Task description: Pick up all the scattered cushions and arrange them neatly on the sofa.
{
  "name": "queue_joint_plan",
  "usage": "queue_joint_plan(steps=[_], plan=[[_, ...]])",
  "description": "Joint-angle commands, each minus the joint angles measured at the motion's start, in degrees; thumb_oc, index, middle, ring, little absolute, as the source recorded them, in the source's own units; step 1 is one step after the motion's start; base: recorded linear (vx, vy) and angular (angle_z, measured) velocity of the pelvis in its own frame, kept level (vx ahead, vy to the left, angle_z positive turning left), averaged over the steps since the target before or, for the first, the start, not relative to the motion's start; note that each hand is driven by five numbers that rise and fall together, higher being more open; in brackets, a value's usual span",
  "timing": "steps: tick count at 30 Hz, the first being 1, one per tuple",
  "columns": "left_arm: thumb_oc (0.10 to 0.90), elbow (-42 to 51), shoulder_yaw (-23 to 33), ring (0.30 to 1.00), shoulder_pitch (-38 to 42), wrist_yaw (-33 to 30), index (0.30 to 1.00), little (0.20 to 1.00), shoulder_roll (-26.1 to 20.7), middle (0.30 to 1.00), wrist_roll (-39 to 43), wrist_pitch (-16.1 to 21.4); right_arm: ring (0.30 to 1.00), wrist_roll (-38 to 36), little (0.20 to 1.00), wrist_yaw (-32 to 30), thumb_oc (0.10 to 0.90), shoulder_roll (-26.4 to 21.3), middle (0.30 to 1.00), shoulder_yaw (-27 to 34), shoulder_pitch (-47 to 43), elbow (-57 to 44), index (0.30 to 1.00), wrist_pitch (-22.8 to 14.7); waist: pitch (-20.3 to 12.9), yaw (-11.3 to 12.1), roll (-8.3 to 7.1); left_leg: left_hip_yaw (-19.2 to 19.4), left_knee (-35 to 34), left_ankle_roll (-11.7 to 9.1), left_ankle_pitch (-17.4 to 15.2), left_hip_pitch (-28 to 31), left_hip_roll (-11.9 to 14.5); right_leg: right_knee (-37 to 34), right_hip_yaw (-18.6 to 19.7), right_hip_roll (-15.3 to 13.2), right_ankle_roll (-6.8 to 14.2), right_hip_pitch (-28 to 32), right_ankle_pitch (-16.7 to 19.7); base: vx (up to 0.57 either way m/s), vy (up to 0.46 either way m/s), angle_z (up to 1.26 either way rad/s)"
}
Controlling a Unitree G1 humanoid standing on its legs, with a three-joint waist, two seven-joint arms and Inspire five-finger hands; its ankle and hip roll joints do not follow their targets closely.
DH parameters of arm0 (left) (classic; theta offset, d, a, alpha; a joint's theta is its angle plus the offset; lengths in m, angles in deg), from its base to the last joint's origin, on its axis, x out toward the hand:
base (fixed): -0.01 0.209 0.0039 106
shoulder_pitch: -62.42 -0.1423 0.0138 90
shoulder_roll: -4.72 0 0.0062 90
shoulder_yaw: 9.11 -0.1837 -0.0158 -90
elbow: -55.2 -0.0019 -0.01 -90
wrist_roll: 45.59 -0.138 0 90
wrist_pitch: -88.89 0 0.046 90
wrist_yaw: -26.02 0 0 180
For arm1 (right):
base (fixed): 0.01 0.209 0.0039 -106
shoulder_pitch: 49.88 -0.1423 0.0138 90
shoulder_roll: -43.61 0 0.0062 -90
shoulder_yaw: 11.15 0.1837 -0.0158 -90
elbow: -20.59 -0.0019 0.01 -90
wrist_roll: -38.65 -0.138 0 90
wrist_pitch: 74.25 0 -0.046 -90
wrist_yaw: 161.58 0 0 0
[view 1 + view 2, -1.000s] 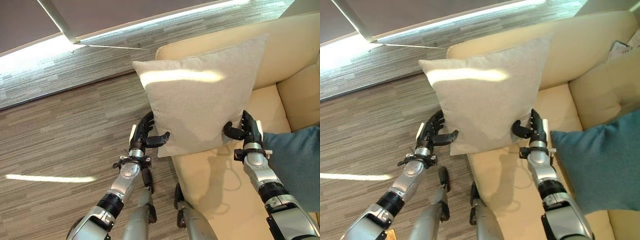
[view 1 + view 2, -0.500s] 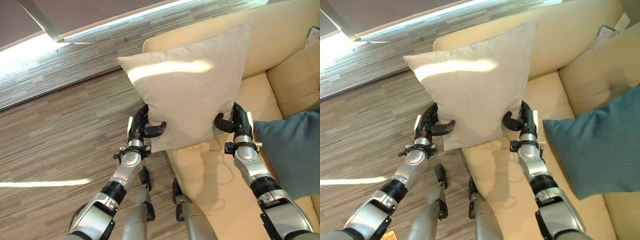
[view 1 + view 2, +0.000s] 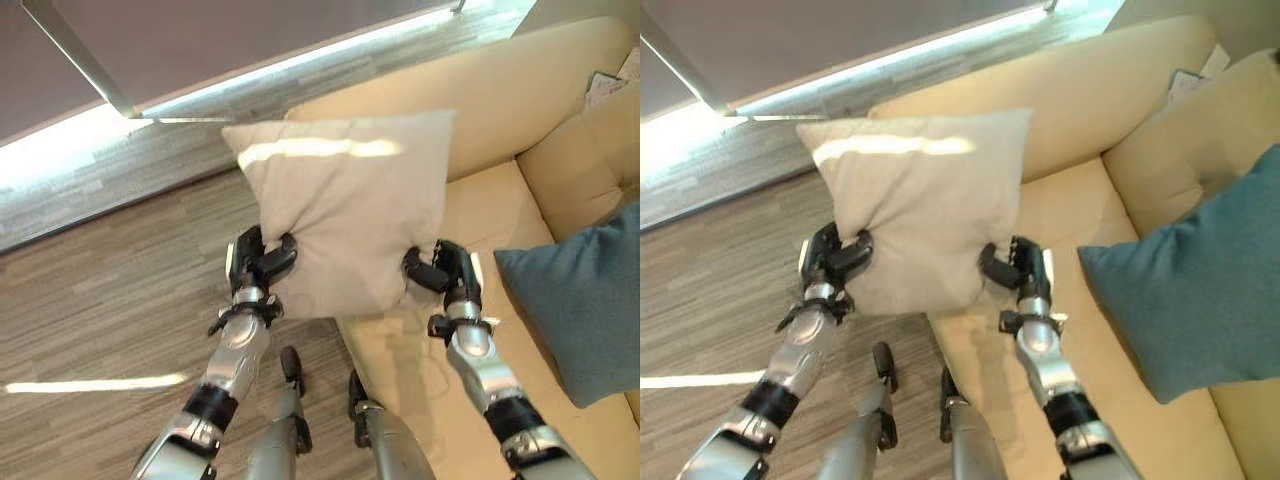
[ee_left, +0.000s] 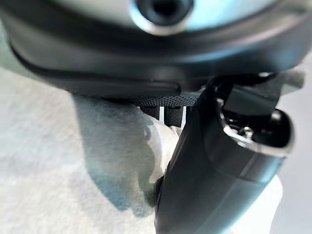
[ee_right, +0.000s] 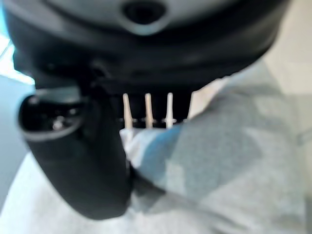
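From the head we look steeply down through two eye views set slightly apart; both share the beige cushion (image 3: pixel 350 210), sofa (image 3: pixel 1090 90) and floor (image 3: pixel 90 290). Each wrist view looks along its own hand, very close against the cushion's fabric.

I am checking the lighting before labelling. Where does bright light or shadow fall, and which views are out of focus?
Left eye view: a sunlit band crosses the top of the beige cushion, another streaks the floor. Left wrist view: the left hand shades the cloth; its nearest parts are blurred. Right wrist view: the right hand is blurred too.
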Motion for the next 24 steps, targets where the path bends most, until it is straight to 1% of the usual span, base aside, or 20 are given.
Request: queue_joint_plan(steps=[1,2,4,6,7,9,10,11,12,13,14,15,16,18,19,20,21,22,23,24], plan=[[0.4,10.38,-3.48,0.3,1.64,8.73,0.3,0.3,2.78,0.3,-0.64,5.32,0.3,2.41,0.3,6.7,0.4,2.88,0.3,-0.41,-0.59,-12.02,0.3,-8.25,-3.24,0.74,-3.02,3.78,-0.22,-7.28,-11.39,12.57,3.57,-18.47,1.93,-1.73,5.56,6.18,11.6,0.04,-0.004,0.13],[0.4,10.41,-3.49,0.3,1.62,8.72,0.3,0.3,2.74,0.3,-0.64,5.31,0.3,2.41,0.3,6.7,0.4,2.91,0.3,-0.41,-0.58,-12.05,0.3,-8.23,-3.35,0.72,-3.1,3.8,-0.22,-7.27,-11.21,12.38,3.52,-18.47,1.96,-1.78,5.54,5.99,11.72,0.08,0.004,0.28],[0.4,14.01,-3.08,0.3,-3.44,10.52,0.3,0.3,0.5,0.3,-2.94,4.85,0.3,1.6,0.3,8.79,0.4,3.4,0.3,-0.08,4.86,-14.8,0.3,-8.24,-3.86,0.77,-3.13,4.06,-0.22,-6.87,-12.11,16.0,3.52,-18.47,2.0,-1.31,5.45,9.34,10.7,0.07,0.013,0.25],[0.4,15.05,-3.12,0.3,-4.63,10.91,0.3,0.3,-0.21,0.3,-3.52,4.72,0.3,1.12,0.3,9.36,0.4,3.68,0.3,0.2,6.27,-15.68,0.3,-8.12,-4.3,0.77,-3.21,4.1,-0.22,-6.78,-12.11,16.71,3.46,-18.47,1.99,-1.27,5.35,10.15,10.45,0.04,-0.005,-0.03],[0.4,16.86,-2.85,0.3,-7.97,12.32,0.3,0.3,-1.01,0.3,-3.54,4.38,0.3,1.18,0.3,10.53,0.4,3.83,0.3,0.34,9.28,-17.69,0.3,-8.07,-5.07,0.73,-3.13,4.04,-0.22,-6.62,-12.56,18.32,3.41,-18.47,1.97,-1.06,5.1,11.77,9.8,0.05,-0.007,0.15],[0.4,17.35,-2.87,0.3,-9.6,12.8,0.3,0.3,-0.96,0.3,-2.8,4.29,0.3,1.11,0.3,10.88,0.4,4.16,0.3,0.24,10.82,-18.37,0.3,-7.9,-5.2,0.65,-3.03,4.0,-0.22,-6.6,-12.76,19.32,3.41,-18.47,1.97,-0.98,4.91,12.71,9.52,0.04,0.002,0.32],[0.4,17.68,-3.2,0.3,-12.15,13.25,0.3,0.3,-0.42,0.3,0.02,3.79,0.3,-0.15,0.3,11.18,0.4,4.95,0.3,0.44,13.05,-19.53,0.3,-7.68,-5.5,0.54,-2.93,3.68,-0.22,-6.39,-12.87,20.7,3.13,-18.47,2.04,-0.8,4.57,14.08,9.19,0.0,0.007,0.21],[0.4,17.71,-3.21,0.3,-12.23,13.26,0.3,0.3,-0.44,0.3,0.03,3.79,0.3,-0.15,0.3,11.18,0.4,4.95,0.3,0.43,13.13,-19.58,0.3,-7.66,-5.48,0.54,-2.93,3.67,-0.22,-6.39,-12.89,20.78,3.13,-18.47,2.04,-0.8,4.57,14.16,9.17,0.05,0.038,0.19],[0.4,18.71,-3.16,0.3,-15.61,14.31,0.3,0.3,-0.65,0.3,1.06,3.27,0.3,-0.57,0.3,11.9,0.4,5.37,0.3,0.24,15.55,-20.55,0.3,-7.28,-6.17,0.64,-2.74,3.2,-0.22,-5.93,-13.62,22.29,2.63,-18.47,2.5,-0.69,4.52,15.34,8.9,0.05,0.032,0.26],[0.4,18.76,-3.17,0.3,-15.7,14.31,0.3,0.3,-0.67,0.3,1.06,3.26,0.3,-0.57,0.3,11.9,0.4,5.37,0.3,0.22,15.64,-20.59,0.3,-7.26,-6.16,0.65,-2.75,3.21,-0.22,-5.93,-13.65,22.38,2.64,-18.47,2.51,-0.68,4.52,15.42,8.88,0.07,0.064,0.2],[0.4,20.15,-3.23,0.3,-17.9,14.72,0.3,0.3,-1.23,0.3,1.22,3.01,0.3,-1.06,0.3,12.53,0.4,5.48,0.3,-0.37,17.31,-21.31,0.3,-7.12,-6.2,1.1,-2.99,1.63,1.16,-5.73,-14.58,23.24,2.23,-18.47,3.32,-0.48,4.39,16.56,8.82,0.02,0.033,0.09],[0.4,20.19,-3.24,0.3,-17.96,14.72,0.3,0.3,-1.24,0.3,1.22,2.99,0.3,-1.06,0.3,12.52,0.4,5.48,0.3,-0.38,17.35,-21.33,0.3,-7.11,-6.13,1.12,-3.0,1.65,1.23,-5.73,-14.66,23.33,2.24,-18.47,3.33,-0.47,4.4,16.67,8.8,-0.01,0.074,-0.13],[0.4,21.17,-2.81,0.3,-18.95,14.47,0.3,0.3,-1.35,0.3,1.93,3.49,0.3,-1.21,0.3,12.45,0.4,5.02,0.3,-1.0,17.96,-21.89,0.3,-7.13,-5.35,1.89,-3.6,-3.43,5.56,-5.91,-16.85,22.55,1.38,-18.47,4.44,-0.37,4.08,17.45,8.75,-0.03,0.041,-0.14],[0.4,21.17,-2.81,0.3,-18.95,14.47,0.3,0.3,-1.35,0.3,1.93,3.49,0.3,-1.21,0.3,12.45,0.4,5.02,0.3,-1.0,17.96,-21.89,0.3,-7.13,-5.4,1.87,-3.6,-3.44,5.57,-5.91,-16.85,22.49,1.37,-18.47,4.43,-0.38,4.08,17.4,8.75,-0.02,0.075,-0.26],[0.4,22.19,-2.25,0.3,-19.87,14.3,0.3,0.3,-1.53,0.3,2.34,4.03,0.3,-0.67,0.3,12.45,0.4,3.86,0.3,-1.19,18.15,-22.42,0.3,-6.93,-5.14,3.27,-4.28,-11.92,10.27,-6.48,-20.01,22.9,-0.32,-18.47,6.48,-0.89,4.28,18.44,9.07,-0.02,0.167,-0.42],[0.4,22.22,-2.1,0.3,-20.08,14.5,0.3,0.3,-1.51,0.3,2.41,4.04,0.3,-0.13,0.3,12.45,0.4,3.43,0.3,-1.03,18.35,-22.7,0.3,-6.86,-5.17,3.5,-4.22,-14.03,10.61,-6.46,-20.88,24.04,-0.51,-18.47,7.11,-0.88,4.48,18.83,9.19,-0.02,0.167,-0.62],[0.4,22.22,-2.1,0.3,-20.07,14.5,0.3,0.3,-1.51,0.3,2.41,4.04,0.3,-0.13,0.3,12.45,0.4,3.43,0.3,-1.03,18.35,-22.7,0.3,-6.86,-5.14,3.51,-4.22,-14.02,10.6,-6.46,-20.88,24.08,-0.5,-18.47,7.11,-0.88,4.48,18.86,9.19,0.0,0.118,-0.69],[0.4,22.5,-1.98,0.3,-20.17,14.59,0.3,0.3,-1.7,0.3,2.11,3.97,0.3,0.83,0.3,12.47,0.4,2.93,0.3,-0.83,18.45,-23.03,0.3,-6.72,-5.22,3.66,-4.08,-15.92,10.67,-6.23,-21.59,25.04,-0.81,-18.47,7.9,-0.87,4.79,19.0,9.45,-0.03,0.206,-1.04],[0.4,22.9,-2.12,0.3,-20.33,14.78,0.3,0.3,-2.02,0.3,1.55,3.9,0.3,2.05,0.3,12.57,0.4,2.17,0.3,-0.05,18.69,-23.96,0.3,-6.57,-5.56,3.18,-3.97,-16.37,8.96,-5.3,-22.73,27.0,-1.17,-18.21,9.17,-1.17,5.41,18.96,10.11,-0.06,0.303,-0.81],[0.4,22.74,-2.12,0.3,-20.29,14.72,0.3,0.3,-2.18,0.3,1.22,3.79,0.3,2.43,0.3,12.51,0.4,2.13,0.3,0.47,18.72,-24.08,0.3,-6.53,-5.8,2.71,-4.01,-15.21,8.22,-4.97,-22.94,27.75,-1.22,-17.95,9.75,-1.54,6.04,18.67,10.72,-0.06,0.243,-0.64]])
